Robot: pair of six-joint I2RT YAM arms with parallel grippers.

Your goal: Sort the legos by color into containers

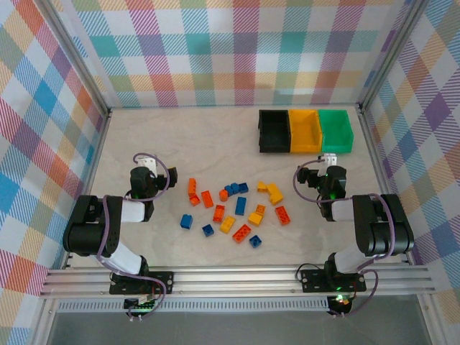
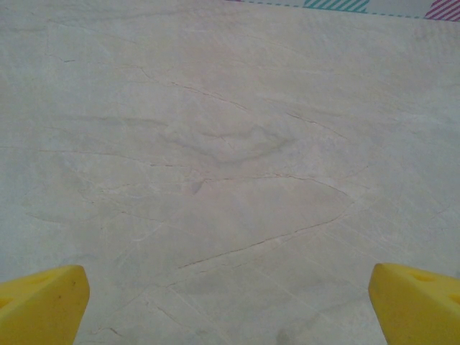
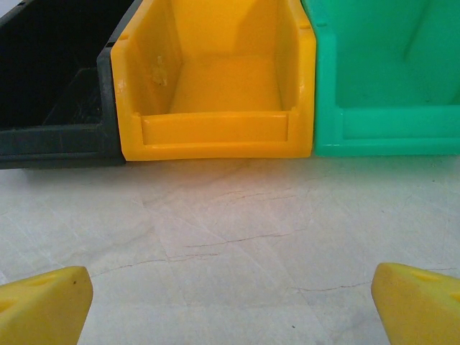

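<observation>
Top external view is showing the legos (image 1: pixel 233 210), small studded plastic bricks, lying scattered on the pale marbled worktop (image 1: pixel 180 136) between the two arms, closer to its near edge than its far one. Counting roughly, since some are touching: eight orange-red, six blue, five yellow.

Three open-top plastic containers are sitting joined in a row toward the far right corner: a black bin (image 1: pixel 274 132), a yellow-orange bin (image 1: pixel 305 131) and a green bin (image 1: pixel 336 130).

The yellow left fingers (image 2: pixel 39 305) are standing wide apart over bare worktop, holding nothing. The yellow right fingers (image 3: pixel 43 305) are likewise spread wide and empty, facing the bins' fronts.

Both pairs are pointing toward the far edge, so the legos are lying off to the side: right of the left fingers, left of the right fingers. The bricks' long axes are running at mixed angles. The right arm is sitting nearer the bins.
</observation>
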